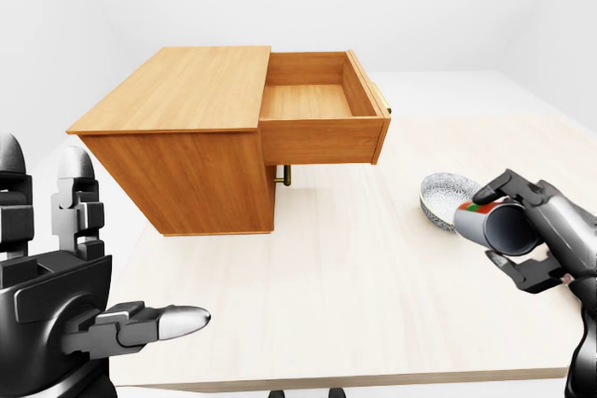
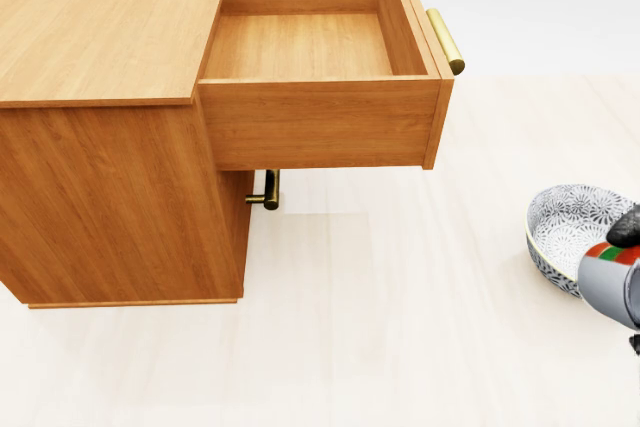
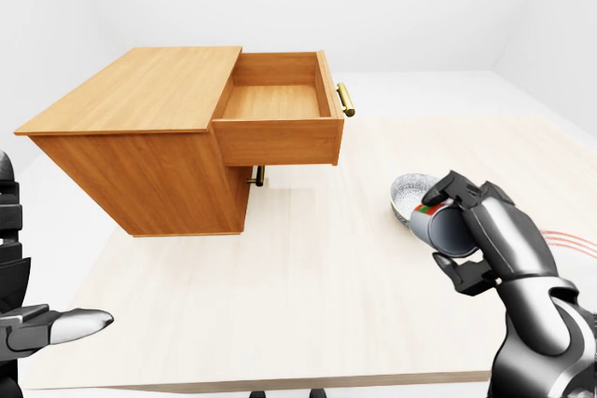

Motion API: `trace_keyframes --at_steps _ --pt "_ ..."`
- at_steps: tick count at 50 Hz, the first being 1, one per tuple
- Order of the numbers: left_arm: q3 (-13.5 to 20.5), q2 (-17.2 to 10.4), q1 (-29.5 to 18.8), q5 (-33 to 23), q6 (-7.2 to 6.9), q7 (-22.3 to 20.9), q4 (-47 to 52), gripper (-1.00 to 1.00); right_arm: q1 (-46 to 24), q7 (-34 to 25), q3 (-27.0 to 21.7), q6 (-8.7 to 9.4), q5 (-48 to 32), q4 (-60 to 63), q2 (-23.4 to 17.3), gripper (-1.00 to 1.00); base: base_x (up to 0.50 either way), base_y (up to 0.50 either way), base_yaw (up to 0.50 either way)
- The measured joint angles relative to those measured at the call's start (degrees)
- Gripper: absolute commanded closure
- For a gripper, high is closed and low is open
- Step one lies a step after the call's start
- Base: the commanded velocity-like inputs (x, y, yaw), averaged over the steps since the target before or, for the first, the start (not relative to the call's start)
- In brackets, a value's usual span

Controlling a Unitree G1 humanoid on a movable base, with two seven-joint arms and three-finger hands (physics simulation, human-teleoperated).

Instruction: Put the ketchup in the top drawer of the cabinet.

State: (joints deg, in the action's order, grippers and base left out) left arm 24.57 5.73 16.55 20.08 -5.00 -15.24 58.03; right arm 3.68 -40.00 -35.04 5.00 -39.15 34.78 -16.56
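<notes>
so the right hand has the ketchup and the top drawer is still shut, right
Not quite. The right hand does hold the ketchup, but the top drawer is pulled open and empty, as the head view shows.
</notes>
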Motion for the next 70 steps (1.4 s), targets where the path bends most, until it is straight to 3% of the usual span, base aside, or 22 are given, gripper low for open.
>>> trace_keyframes --at_steps 19,30,44,55,62,70 --pt "0.5 0.1 0.0 0.5 0.0 -0.1 0.4 -1.0 -5.1 0.0 15.4 0.0 -0.6 14.3 2.4 1.0 0.0 0.0 0.0" --pt "1.0 -0.1 -0.2 1.1 0.0 0.0 0.6 -1.0 -5.6 0.0 21.7 0.0 -4.0 20.6 4.0 1.0 0.0 0.0 0.0" --pt "1.1 -0.1 -0.3 1.2 0.0 0.0 0.6 -1.0 -1.4 0.0 21.0 0.0 -6.4 24.0 15.2 1.0 0.0 0.0 0.0" --pt "1.1 -0.1 -0.3 1.2 0.0 0.0 0.5 -1.0 0.0 0.0 20.2 0.0 -6.9 24.7 19.1 1.0 0.0 0.0 0.0" --pt "1.3 -0.2 -0.4 1.3 0.0 0.0 0.5 -1.0 -1.1 0.0 21.5 0.0 -9.0 24.8 19.2 1.0 0.0 0.0 0.0" --pt "1.5 -0.4 -0.6 1.7 0.0 0.0 0.2 -1.0 -10.6 0.0 26.9 0.0 -15.2 21.7 13.0 1.0 0.0 0.0 0.0"
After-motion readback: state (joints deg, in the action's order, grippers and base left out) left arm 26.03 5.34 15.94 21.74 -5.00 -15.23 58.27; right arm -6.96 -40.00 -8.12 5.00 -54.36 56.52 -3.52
